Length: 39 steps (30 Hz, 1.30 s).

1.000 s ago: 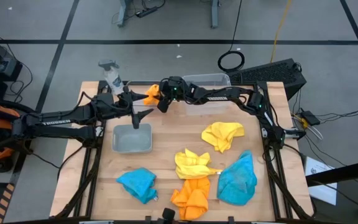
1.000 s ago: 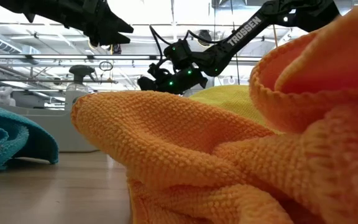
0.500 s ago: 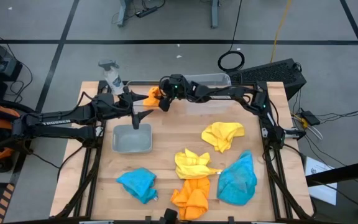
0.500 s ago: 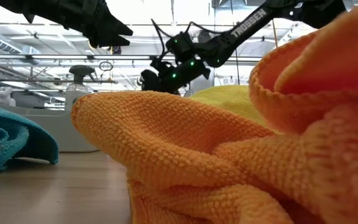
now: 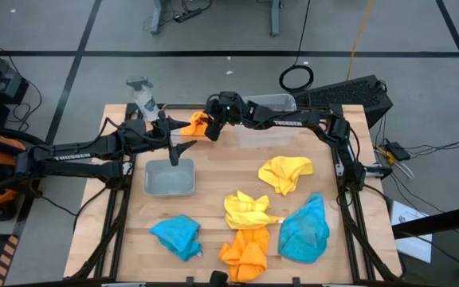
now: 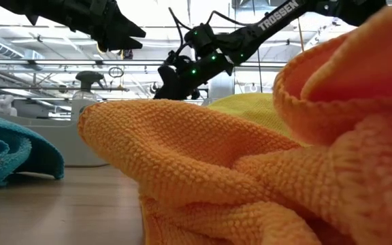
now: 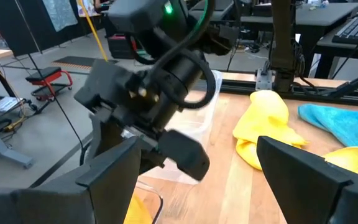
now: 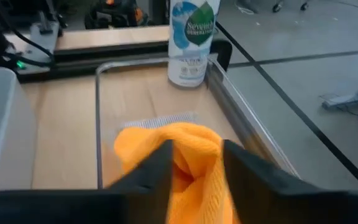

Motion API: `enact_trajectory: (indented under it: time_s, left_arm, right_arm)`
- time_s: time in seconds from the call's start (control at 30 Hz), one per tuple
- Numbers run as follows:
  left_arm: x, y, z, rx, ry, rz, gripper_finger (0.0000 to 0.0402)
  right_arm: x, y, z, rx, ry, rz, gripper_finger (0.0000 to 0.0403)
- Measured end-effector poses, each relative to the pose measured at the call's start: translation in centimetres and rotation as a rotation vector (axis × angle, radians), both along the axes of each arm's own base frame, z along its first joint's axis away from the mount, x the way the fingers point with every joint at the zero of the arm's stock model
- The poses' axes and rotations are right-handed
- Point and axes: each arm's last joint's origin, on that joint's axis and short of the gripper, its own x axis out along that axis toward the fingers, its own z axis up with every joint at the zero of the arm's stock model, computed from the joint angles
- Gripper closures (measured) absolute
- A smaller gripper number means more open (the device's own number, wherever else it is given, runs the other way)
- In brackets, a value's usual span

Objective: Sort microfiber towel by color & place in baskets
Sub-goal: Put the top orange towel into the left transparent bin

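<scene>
Orange microfiber towel [image 8: 178, 163] sits just below the right gripper [image 5: 211, 127] fingers, in a clear basket [image 8: 104, 112] at the table's far edge (a white spray bottle [image 8: 191, 38] stands just beyond it). Left gripper [image 5: 176, 151], fingers spread, hovers over the nearer basket [image 5: 170, 179]. Two yellow [image 5: 286, 173], two blue [image 5: 305, 229] and one orange cloth [image 5: 246, 253] lie on the table [image 5: 213, 207].

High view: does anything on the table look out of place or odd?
The white spray bottle at the table's far left corner is no towel or basket, standing beside the basket where the right gripper is above an orange towel. The left gripper hangs open over a grey basket.
</scene>
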Motion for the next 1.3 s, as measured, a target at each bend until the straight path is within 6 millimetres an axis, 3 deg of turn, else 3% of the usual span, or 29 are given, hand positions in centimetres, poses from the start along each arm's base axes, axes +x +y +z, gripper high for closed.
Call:
enact_trajectory:
  time_s: [0.13, 0.37, 0.5, 1.03, 1.17, 1.3]
  left_arm:
    - [0.0, 0.0, 0.2, 0.006, -0.021, 0.0, 0.0075]
    - [0.0, 0.0, 0.3, 0.007, -0.028, 0.0, 0.0075]
    - [0.0, 0.0, 0.3, 0.006, -0.025, 0.0, 0.0075]
    - [0.7, 0.2, -0.5, 0.01, 0.027, 0.0, 0.0076]
    - [1.4, 0.8, -1.3, 0.026, 0.076, 0.053, 0.0093]
    - [2.0, 1.5, -1.6, 0.074, 0.096, 0.065, 0.015]
  right_arm:
    - [0.5, 0.8, -0.7, -0.04, 0.032, -0.03, 0.0388]
    - [0.5, 0.7, -0.7, -0.112, 0.057, -0.121, 0.0393]
    - [0.2, 0.1, -0.8, -0.087, 0.06, -0.127, 0.0399]
    - [-0.2, 0.9, -1.9, -0.009, 0.166, -0.099, 0.0402]
    - [-0.9, 2.4, -0.1, 0.019, 0.206, -0.045, 0.0402]
    - [-3.0, 4.5, 3.1, 0.037, 0.3, -0.008, 0.0402]
